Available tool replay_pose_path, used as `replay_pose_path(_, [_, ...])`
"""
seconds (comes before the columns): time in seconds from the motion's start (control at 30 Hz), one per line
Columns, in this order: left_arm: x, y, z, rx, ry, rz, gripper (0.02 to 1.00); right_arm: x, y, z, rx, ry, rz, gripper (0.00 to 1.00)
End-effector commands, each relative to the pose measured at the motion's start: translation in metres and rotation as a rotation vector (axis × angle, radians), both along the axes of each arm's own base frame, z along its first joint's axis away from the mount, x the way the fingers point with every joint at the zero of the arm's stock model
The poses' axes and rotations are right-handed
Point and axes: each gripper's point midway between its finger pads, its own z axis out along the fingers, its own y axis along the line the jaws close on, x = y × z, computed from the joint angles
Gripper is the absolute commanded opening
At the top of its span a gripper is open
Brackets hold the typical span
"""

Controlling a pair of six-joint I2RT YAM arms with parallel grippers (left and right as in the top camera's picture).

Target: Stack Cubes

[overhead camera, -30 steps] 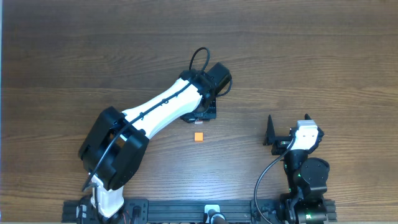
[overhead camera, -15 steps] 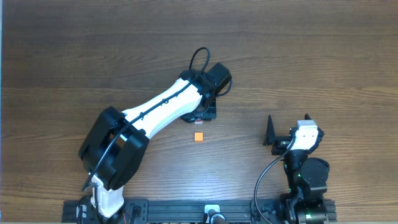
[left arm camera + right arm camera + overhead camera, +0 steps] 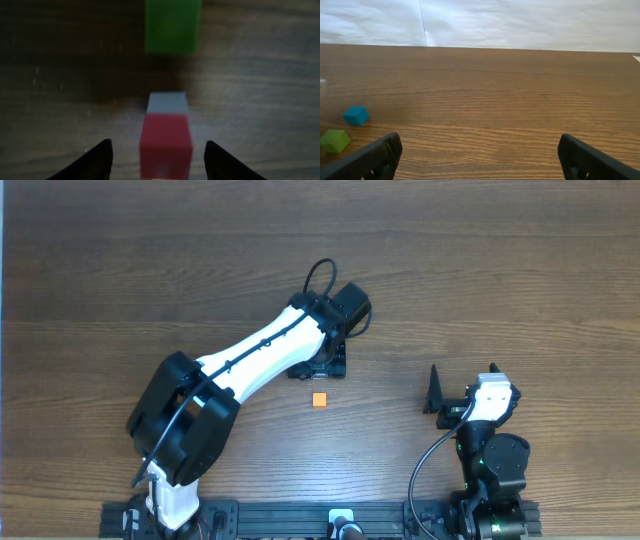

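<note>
Robot lab bench: wood-grain table (image 3: 520, 270), black mounting rail (image 3: 280, 513), white backdrop (image 3: 530, 25)

In the left wrist view the green cube (image 3: 170, 25) is cut off by the picture's edge, and the red cube (image 3: 165, 147) runs blurred off the opposite edge. The pale block (image 3: 168, 103) touching it may be a separate cube; too blurred to tell. From above, the left arm (image 3: 265, 350) hides all three.
</note>
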Motion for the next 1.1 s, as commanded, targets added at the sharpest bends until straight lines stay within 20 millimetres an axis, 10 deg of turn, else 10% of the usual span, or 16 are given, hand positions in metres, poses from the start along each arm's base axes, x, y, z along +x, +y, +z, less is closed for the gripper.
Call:
replay_pose_path(0.03, [-0.019, -0.006, 0.021, -0.015, 0.022, -0.036, 0.667, 0.0, 0.003, -0.002, -0.002, 0.003, 0.015, 0.993])
replay_pose_path(1.1, [-0.063, -0.012, -0.021, -0.015, 0.099, -0.057, 0.617, 0.0, 0.003, -0.002, -0.002, 0.003, 0.015, 0.993])
